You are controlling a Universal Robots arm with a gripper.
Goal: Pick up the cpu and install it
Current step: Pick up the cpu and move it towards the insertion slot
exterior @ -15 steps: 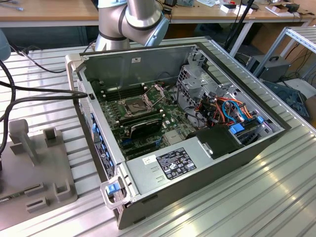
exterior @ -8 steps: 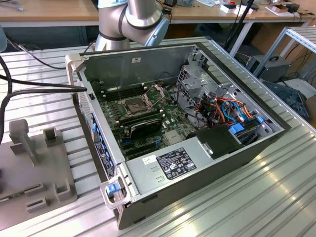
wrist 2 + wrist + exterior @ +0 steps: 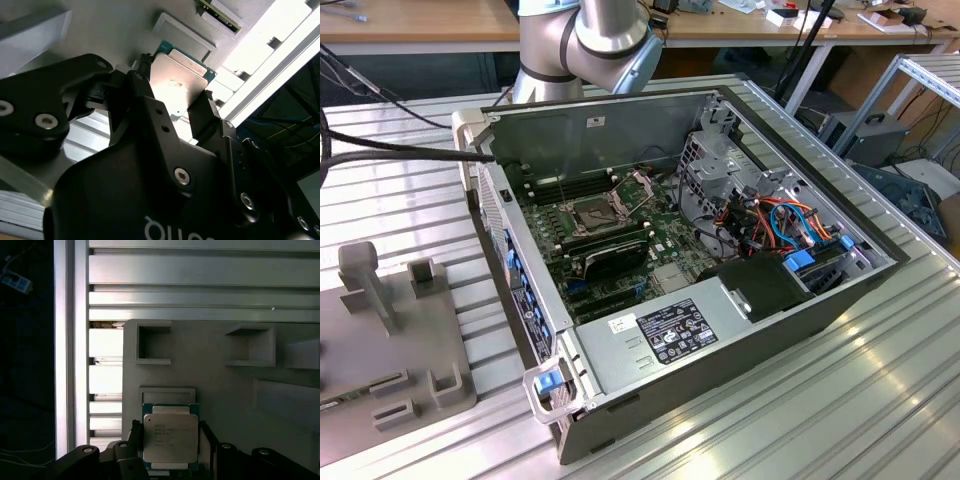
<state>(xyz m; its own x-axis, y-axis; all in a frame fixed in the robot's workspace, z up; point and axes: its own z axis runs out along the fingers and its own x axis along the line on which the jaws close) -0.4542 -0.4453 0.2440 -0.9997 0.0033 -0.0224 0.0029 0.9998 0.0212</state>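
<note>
silver-grey metal tops the cpu (image 3: pixel 170 442), a small flat square chip on a green base. in the first wrist view it sits between the 2 black fingers (image 3: pixel 207 440) of the gripper (image 3: pixel 171 439). the jaws are clenched on the cpu, pressing against 2 opposite edges. whether the chip hangs clear of the surface behind it or rests on it cannot be told. behind it lies a pale grey fixture plate (image 3: pixel 225 390) with several moulded recesses, and the chip partly covers 1 shallow rectangular recess (image 3: pixel 167 394). the plate rests on a worktop (image 3: pixel 200 270) of ribbed aluminium. in the second wrist view the cpu (image 3: pixel 177 80) is seen at a slant, its metal lid catching bright light, with the black gripper body in the foreground.

in the exterior view the fixture plate (image 3: pixel 380 340) lies at the exterior view's left, just beside an open computer case (image 3: pixel 620 120) in the middle of the worktop. inside the case a green motherboard (image 3: pixel 665 230) carries a square metal-framed socket (image 3: pixel 595 212). a grey power supply box (image 3: pixel 660 335) lies along the near side, and orange and blue cables (image 3: pixel 785 215) bunch at the exterior view's right. a silver robot arm (image 3: pixel 590 40) stands behind the case.
</note>
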